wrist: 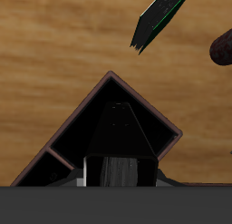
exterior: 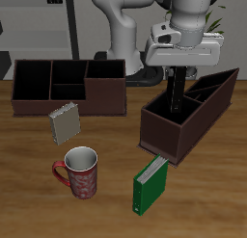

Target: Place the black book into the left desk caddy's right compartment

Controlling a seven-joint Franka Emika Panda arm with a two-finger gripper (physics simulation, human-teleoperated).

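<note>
My gripper (exterior: 178,76) is shut on the black book (exterior: 178,95), which hangs upright with its lower end down inside the right compartment (exterior: 159,117) of the left desk caddy (exterior: 170,143), the dark diagonal box. In the wrist view the black book (wrist: 116,144) sits between my fingers, directly over the dark corner of that compartment (wrist: 86,128), framed by the caddy's brown rim (wrist: 63,126). I cannot tell whether the book's bottom edge touches the caddy floor.
A twin caddy (exterior: 104,95) stands squared at the back. A grey notebook (exterior: 65,123) stands upright in front of it. A red mug (exterior: 79,172) and a green binder-like book (exterior: 150,184) stand near the front edge; both show in the wrist view, green book (wrist: 161,14), mug (wrist: 222,48).
</note>
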